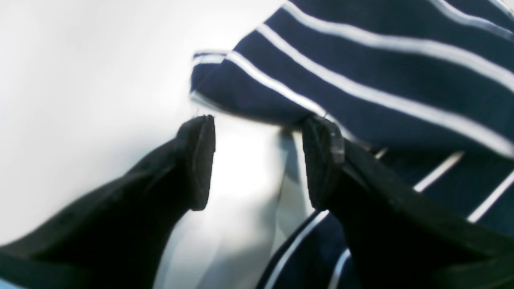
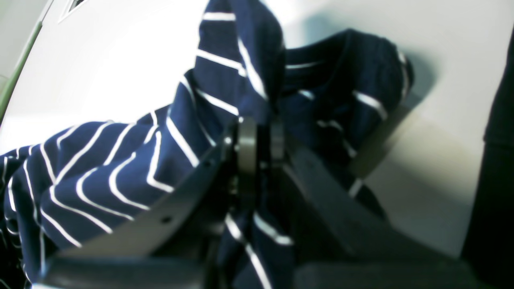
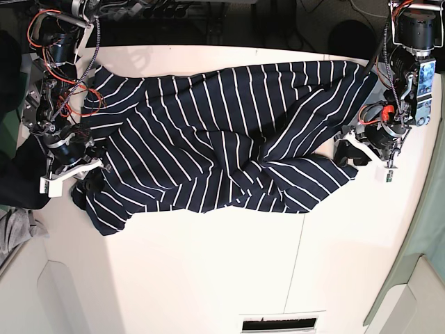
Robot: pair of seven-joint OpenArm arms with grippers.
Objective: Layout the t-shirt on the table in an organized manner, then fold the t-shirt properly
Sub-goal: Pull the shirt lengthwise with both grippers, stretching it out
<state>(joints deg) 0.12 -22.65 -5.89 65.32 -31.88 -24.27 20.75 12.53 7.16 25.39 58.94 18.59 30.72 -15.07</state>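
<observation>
The navy white-striped t-shirt (image 3: 222, 132) lies spread across the white table (image 3: 208, 271), rumpled and bunched in its middle and lower right. My left gripper (image 3: 345, 152) is at the shirt's right edge. In the left wrist view it (image 1: 261, 160) is open and empty, and a folded shirt edge (image 1: 361, 80) lies just past the fingertips, with the right finger (image 1: 323, 160) against the cloth. My right gripper (image 3: 89, 186) is at the shirt's lower left corner. In the right wrist view it (image 2: 261, 148) is shut on a bunch of striped fabric (image 2: 241, 72).
A plain dark cloth (image 3: 10, 181) and a small grey cloth (image 3: 15, 229) hang off the table's left edge. A thin seam (image 3: 299, 257) runs down the table's front right. A slotted opening (image 3: 277, 323) sits at the front edge.
</observation>
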